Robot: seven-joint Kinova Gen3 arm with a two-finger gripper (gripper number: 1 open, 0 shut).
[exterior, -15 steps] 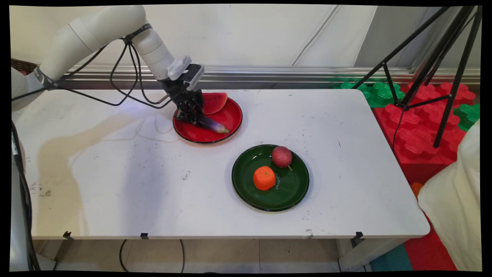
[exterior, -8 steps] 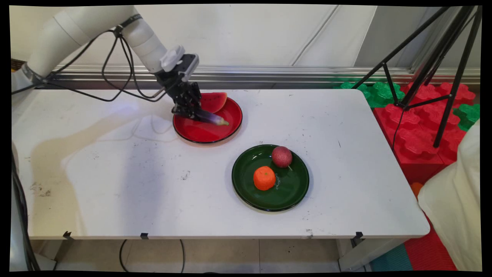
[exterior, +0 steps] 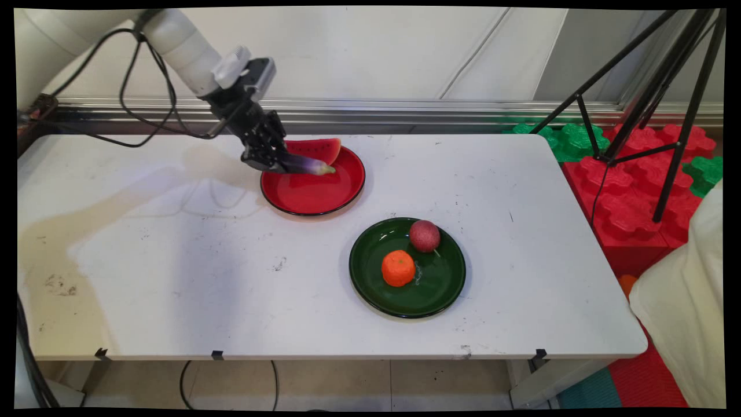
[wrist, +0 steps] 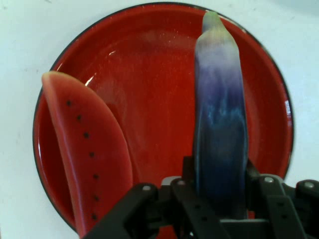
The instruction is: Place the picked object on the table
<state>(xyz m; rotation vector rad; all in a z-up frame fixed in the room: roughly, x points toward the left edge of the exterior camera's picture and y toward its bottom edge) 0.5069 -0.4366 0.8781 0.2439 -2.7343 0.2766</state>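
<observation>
My gripper (exterior: 271, 163) is shut on a purple eggplant (exterior: 308, 167) and holds it in the air above the left part of the red plate (exterior: 312, 197). The eggplant's pale tip points right. In the hand view the eggplant (wrist: 219, 124) rises between the fingers (wrist: 192, 199) over the red plate (wrist: 159, 74). A watermelon slice (exterior: 315, 149) lies at the back of that plate; the hand view has the watermelon slice (wrist: 84, 144) on the left side.
A green plate (exterior: 431, 289) sits nearer the front, right of centre, with an orange (exterior: 397, 268) and a dark red round fruit (exterior: 424, 235) on it. A black tripod (exterior: 654, 104) and red and green foam blocks (exterior: 631, 185) stand beyond the table's right edge.
The gripper has lifted the eggplant off the red plate and moved up and a little left. The watermelon slice and the green plate's fruit have stayed put.
</observation>
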